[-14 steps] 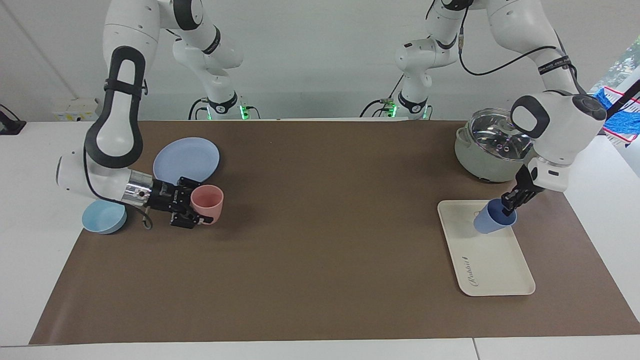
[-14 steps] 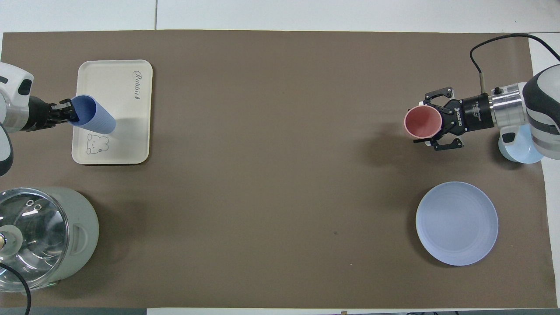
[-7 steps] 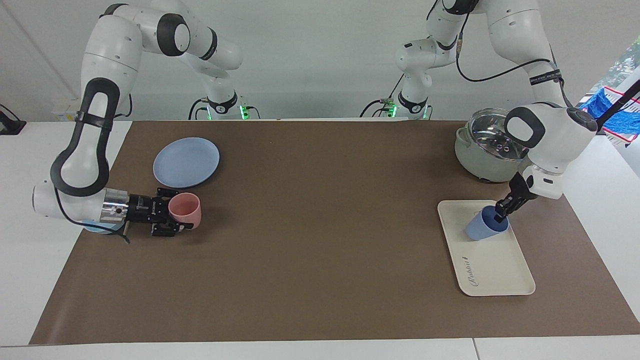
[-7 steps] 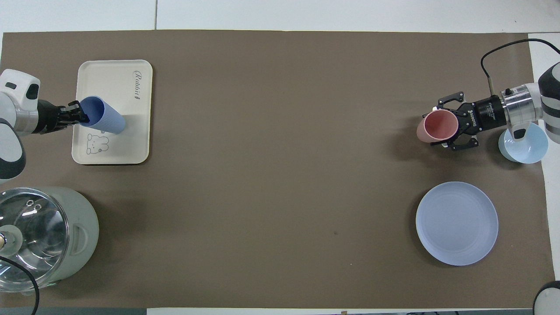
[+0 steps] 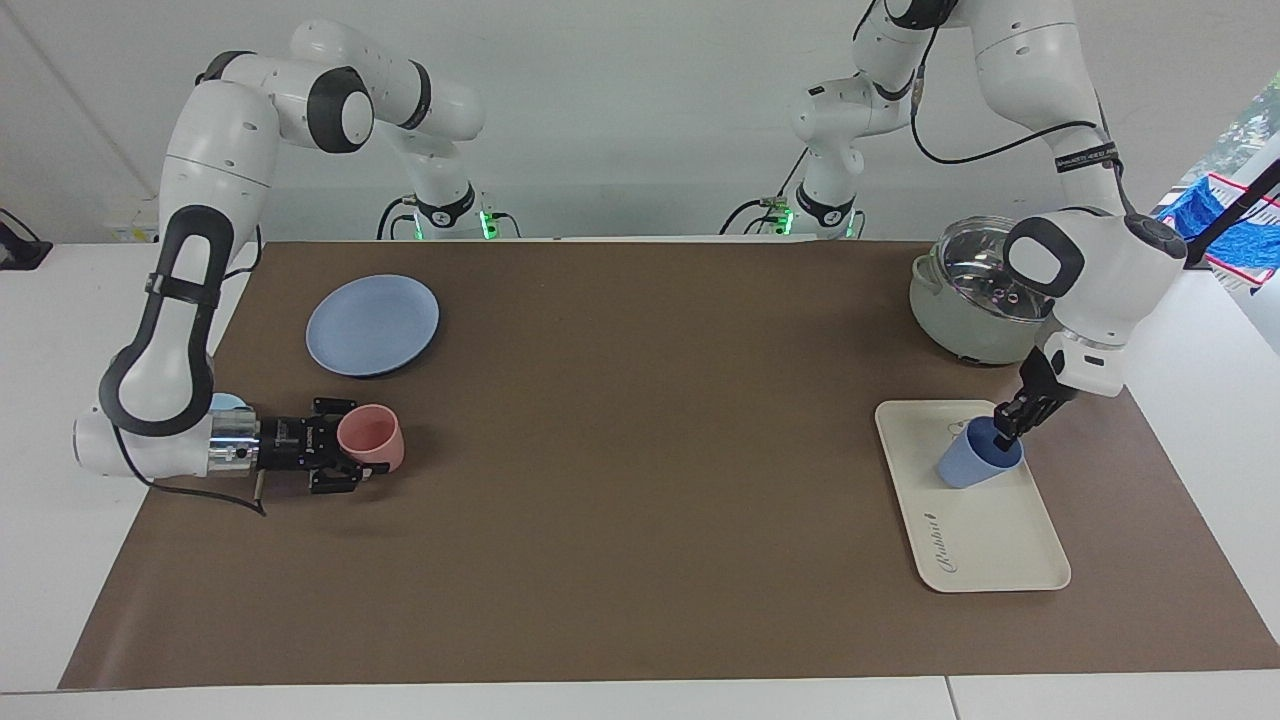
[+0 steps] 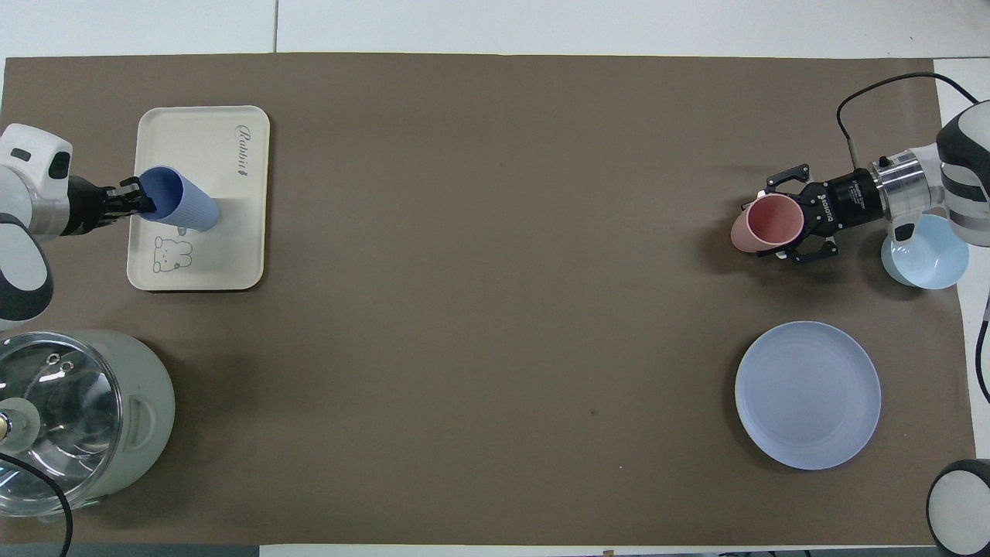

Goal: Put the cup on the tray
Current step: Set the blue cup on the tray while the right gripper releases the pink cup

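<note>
The small periwinkle-blue plastic cup (image 5: 976, 461) sits on the cream rectangular tray with rounded corners (image 5: 985, 545), on the half of it nearer the robots. It is handleless and slightly tapered, and it leans, its open mouth tipped toward the left arm's end of the table; whether its base rests flat on the tray I cannot tell. The left gripper (image 5: 1006, 426) pinches the cup's rim, fingers clamped on the wall. The left arm arches over the grey-green pot with a glass lid (image 5: 968, 298), and its white wrist angles steeply down toward the tray. In the overhead view the same gripper (image 6: 136, 203) enters across the tray's edge, and the cup (image 6: 182, 203) lies just above the small bear drawing (image 6: 172, 254), with the cursive lettering (image 6: 244, 150) farther from the robots.

At the right arm's end, the right gripper (image 5: 352, 456) is low over the brown mat (image 5: 640, 520), its forearm nearly level with the table, and its fingers are closed around a pink plastic cup (image 5: 372, 437) of the same shape, tilted with its mouth facing up and outward. Close by its wrist sits a light-blue bowl (image 6: 926, 256), and nearer the robots lies a round blue plate (image 5: 372, 324).

Count: two cups, one tray, one plate, one bowl, one pot.
</note>
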